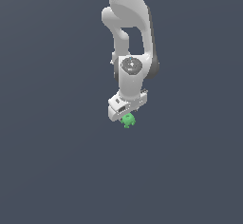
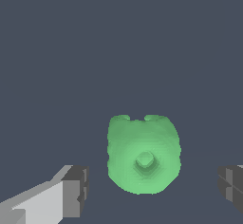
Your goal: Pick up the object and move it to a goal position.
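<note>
Green and lumpy, the small rounded ball with stubby nubs (image 2: 144, 159) lies on the flat dark grey desk (image 1: 52, 171) directly under the white robot arm (image 1: 130, 33). The white gripper (image 1: 127, 115) stands released: in the wrist view its grey-padded fingers (image 2: 76, 190) sit well apart on either side of the ball, touching neither flank. In the exterior view the ball (image 1: 127, 120) peeks out just below the gripper body.

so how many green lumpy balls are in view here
1. The small bright green lumpy ball sits directly under the white gripper in the exterior view; the wrist view shows it between the open grey fingertips. No others are visible.
</note>
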Controlling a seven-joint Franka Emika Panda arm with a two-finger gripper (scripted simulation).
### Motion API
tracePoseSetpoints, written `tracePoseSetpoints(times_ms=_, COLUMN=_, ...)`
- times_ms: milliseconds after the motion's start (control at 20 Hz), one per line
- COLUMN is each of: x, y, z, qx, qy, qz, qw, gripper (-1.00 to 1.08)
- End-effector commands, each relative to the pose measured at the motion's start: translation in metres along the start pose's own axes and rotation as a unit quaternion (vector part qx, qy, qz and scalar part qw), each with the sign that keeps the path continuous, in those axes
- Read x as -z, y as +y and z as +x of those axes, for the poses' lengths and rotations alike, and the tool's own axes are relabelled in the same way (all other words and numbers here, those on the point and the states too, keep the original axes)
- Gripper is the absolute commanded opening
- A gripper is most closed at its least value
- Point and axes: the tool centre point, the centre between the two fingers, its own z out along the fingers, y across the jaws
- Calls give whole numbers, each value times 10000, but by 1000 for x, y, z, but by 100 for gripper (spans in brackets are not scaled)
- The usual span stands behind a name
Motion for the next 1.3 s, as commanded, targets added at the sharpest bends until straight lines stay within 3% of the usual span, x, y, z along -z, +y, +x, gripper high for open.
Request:
tracePoseSetpoints(times_ms=0, x=-4, y=0, z=0, qx=3, qy=-2, qz=1, qw=10000, gripper=100)
tracePoseSetpoints(times_ms=700, x=-49, y=-1, z=0, qx=27, qy=-1, qz=1, qw=10000, gripper=100)
tracePoseSetpoints(times_ms=750, x=-49, y=-1, z=0, qx=27, qy=-1, qz=1, qw=10000, gripper=-100)
tracePoseSetpoints(times_ms=1250, x=-48, y=0, z=0, qx=24, qy=2, qz=-4, qw=10000, gripper=-100)
